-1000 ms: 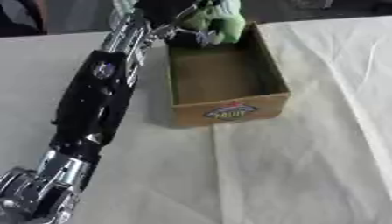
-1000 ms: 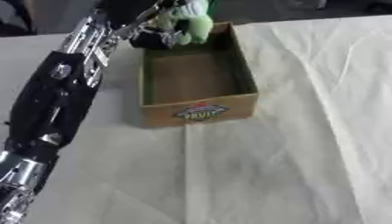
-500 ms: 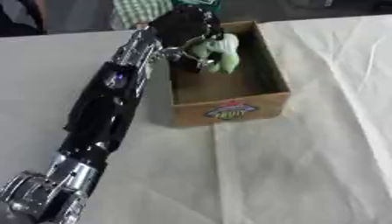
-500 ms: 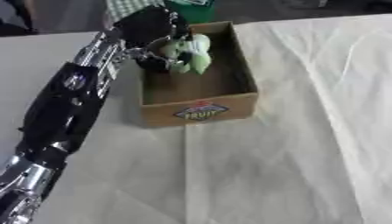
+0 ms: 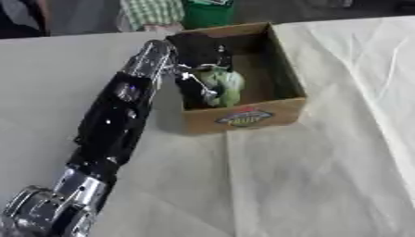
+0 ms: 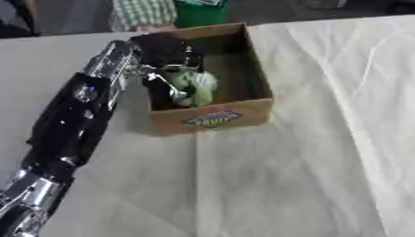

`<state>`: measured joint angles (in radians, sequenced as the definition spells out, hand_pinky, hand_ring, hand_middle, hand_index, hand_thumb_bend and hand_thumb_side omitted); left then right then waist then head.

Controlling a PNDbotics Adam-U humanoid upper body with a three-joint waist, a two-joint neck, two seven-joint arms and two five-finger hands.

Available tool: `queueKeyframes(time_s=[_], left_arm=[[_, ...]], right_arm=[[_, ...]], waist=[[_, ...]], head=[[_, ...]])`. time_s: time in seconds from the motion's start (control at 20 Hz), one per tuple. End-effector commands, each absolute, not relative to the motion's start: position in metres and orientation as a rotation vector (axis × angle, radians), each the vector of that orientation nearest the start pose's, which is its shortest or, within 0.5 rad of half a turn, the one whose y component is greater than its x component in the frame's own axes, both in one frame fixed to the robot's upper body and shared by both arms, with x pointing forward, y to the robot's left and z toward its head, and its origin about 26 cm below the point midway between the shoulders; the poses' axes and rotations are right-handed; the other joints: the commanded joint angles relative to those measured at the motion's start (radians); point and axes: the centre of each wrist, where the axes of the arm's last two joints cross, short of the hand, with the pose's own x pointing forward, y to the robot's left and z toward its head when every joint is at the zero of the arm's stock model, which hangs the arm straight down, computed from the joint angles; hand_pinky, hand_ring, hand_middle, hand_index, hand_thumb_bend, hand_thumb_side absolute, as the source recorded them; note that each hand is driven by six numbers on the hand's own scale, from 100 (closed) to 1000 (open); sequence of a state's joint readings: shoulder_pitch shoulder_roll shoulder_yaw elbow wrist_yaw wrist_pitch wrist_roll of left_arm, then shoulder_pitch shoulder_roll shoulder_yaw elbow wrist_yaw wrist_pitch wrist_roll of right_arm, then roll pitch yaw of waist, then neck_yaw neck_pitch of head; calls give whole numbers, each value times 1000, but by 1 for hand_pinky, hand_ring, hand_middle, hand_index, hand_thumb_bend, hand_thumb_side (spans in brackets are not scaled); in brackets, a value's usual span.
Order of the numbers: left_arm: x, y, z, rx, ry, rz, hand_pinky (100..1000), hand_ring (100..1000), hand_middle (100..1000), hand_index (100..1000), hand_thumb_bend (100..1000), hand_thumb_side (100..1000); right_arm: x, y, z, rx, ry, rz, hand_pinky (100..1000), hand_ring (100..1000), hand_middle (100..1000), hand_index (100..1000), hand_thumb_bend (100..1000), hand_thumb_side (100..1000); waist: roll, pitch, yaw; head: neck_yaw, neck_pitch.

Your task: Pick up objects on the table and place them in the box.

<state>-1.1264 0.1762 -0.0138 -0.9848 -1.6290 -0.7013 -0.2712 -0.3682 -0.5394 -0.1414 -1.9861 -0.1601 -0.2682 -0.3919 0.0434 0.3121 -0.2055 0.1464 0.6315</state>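
Down inside the box: a soft green object (image 5: 223,87), lumpy and rounded like a small plush toy or a bundle of cloth (too blurred to name closer), low against the near-left part of the interior. Being let go there, most likely, because the drop point is the box floor and releasing low keeps the thing from bouncing out.

Around it, the open-topped brown cardboard box (image 5: 279,62) with a printed fruit label on its near wall, standing upright, mouth facing up. Rest of the floor visible as bare cardboard toward the far right corner.

Reaching over the box's left wall, the left robot hand (image 5: 201,55), black with silver links, dipped into the interior. Dark fingers curled down round the upper part of the green object, seemingly loosening about it; a thin silver part lying across the green. Opening to release, by the look of it (exact contact under the fingers hidden). Judged as the placing step nearly complete, with letting go under way.

Long black forearm with silver joints running from the lower left corner up to the box, passing just beside its left wall.

Under everything, a pale cream cloth-covered surface (image 6: 292,166), creased. No right robot hand visible in either view.
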Motion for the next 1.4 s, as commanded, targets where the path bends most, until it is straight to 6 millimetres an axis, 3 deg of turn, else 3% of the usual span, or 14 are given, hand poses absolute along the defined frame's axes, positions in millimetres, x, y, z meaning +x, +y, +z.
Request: queueKeyframes(time_s=[0.05, 0.15, 0.35, 0.45, 0.5, 0.55, 0.9, 1.1, 1.2, 1.25, 1.4], left_arm=[[478, 162, 289, -1513, 1782, 2276, 587, 795, 792, 1000, 763, 790], [473, 164, 298, -1615, 1865, 2127, 575, 790, 779, 1000, 825, 891], [462, 171, 313, -1754, 2211, 1623, 588, 757, 729, 976, 683, 973], [457, 177, 316, -1760, 2394, 1363, 592, 721, 678, 919, 454, 959], [454, 181, 316, -1742, 2479, 1253, 592, 710, 663, 904, 387, 950], [451, 187, 317, -1727, 2566, 1137, 586, 669, 613, 851, 268, 897], [416, 251, 309, -1563, 3035, 553, 631, 609, 547, 805, 147, 728], [387, 288, 307, -1361, 3270, 322, 689, 617, 557, 816, 144, 675], [372, 302, 308, -1215, 3392, 227, 708, 616, 555, 817, 150, 668], [365, 308, 308, -1141, 3438, 186, 719, 622, 564, 821, 219, 716], [346, 323, 307, -892, 3557, 103, 752, 632, 576, 839, 269, 751]], right_arm=[[295, -319, 263, 487, 3515, 77, 867, 743, 757, 889, 100, 519], [295, -319, 263, 490, 3516, 81, 866, 742, 756, 889, 100, 518], [294, -320, 263, 497, 3514, 90, 865, 742, 756, 888, 100, 519], [294, -322, 262, 509, 3513, 97, 865, 742, 756, 888, 100, 518], [293, -322, 261, 515, 3512, 100, 865, 742, 756, 888, 100, 518], [293, -324, 261, 524, 3510, 101, 864, 741, 756, 888, 100, 520], [290, -331, 260, 600, 3494, 89, 860, 740, 756, 886, 100, 527], [288, -335, 257, 642, 3488, 100, 860, 741, 757, 886, 100, 525], [288, -336, 256, 652, 3487, 101, 860, 741, 757, 886, 100, 526], [288, -337, 256, 657, 3486, 102, 860, 741, 756, 886, 100, 526], [287, -337, 255, 666, 3483, 109, 860, 741, 756, 886, 100, 521]], waist=[[-9, -21, 2], [-10, -24, 6], [-14, -29, 12], [-16, -32, 19], [-16, -33, 23], [-17, -35, 31], [-21, -48, 84], [-25, -51, 108], [-27, -52, 114], [-28, -52, 118], [-29, -52, 127]], head=[[-2, 1], [-3, 2], [-7, 5], [-13, 8], [-16, 9], [-23, 10], [-70, 19], [-95, 24], [-101, 25], [-104, 26], [-112, 31]])
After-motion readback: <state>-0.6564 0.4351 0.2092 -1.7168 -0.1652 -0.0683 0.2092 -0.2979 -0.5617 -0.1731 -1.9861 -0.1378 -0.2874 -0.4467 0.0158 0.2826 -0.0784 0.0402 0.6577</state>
